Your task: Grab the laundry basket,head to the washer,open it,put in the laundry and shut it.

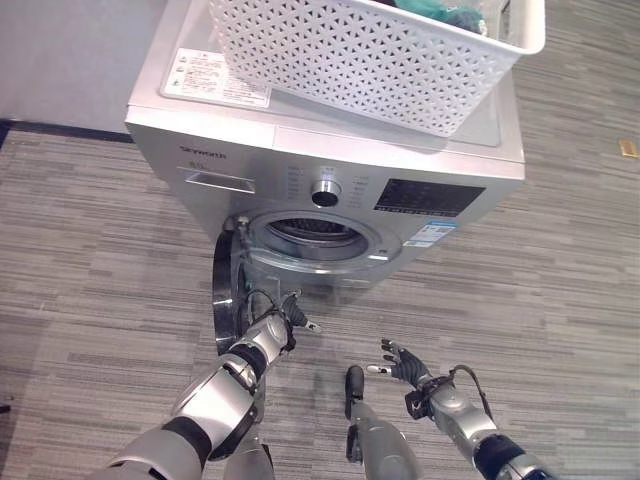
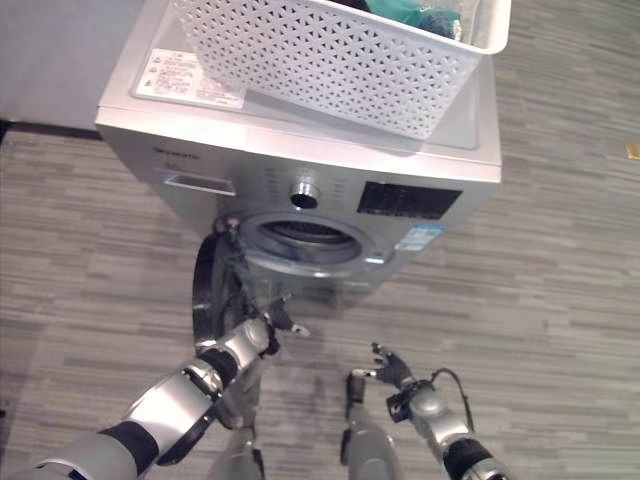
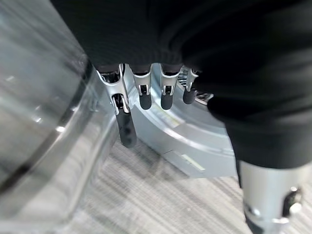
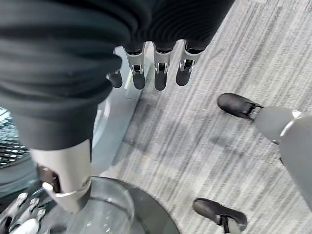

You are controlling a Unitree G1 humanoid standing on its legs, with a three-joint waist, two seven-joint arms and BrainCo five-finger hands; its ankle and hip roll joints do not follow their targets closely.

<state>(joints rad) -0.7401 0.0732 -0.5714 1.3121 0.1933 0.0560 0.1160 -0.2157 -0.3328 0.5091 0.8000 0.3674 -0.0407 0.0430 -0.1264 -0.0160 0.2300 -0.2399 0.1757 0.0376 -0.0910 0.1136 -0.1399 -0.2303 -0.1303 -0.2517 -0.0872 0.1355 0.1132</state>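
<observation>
The left robot hand [image 1: 283, 322] reaches forward and low beside the inner face of the washer door [image 1: 224, 290], fingers [image 3: 127, 127] straight and relaxed, gripping nothing. The right robot hand [image 1: 405, 364] hangs lower, out over the floor [image 1: 560, 260] in front of the washer [image 1: 330, 170], fingers loosely spread and empty. The door stands swung out to the washer's left, edge-on, leaving the round drum opening [image 1: 312, 236] uncovered. The white laundry basket [image 1: 380, 55] sits on top of the washer, long axis running across its lid, with green laundry [image 2: 405, 12] inside.
</observation>
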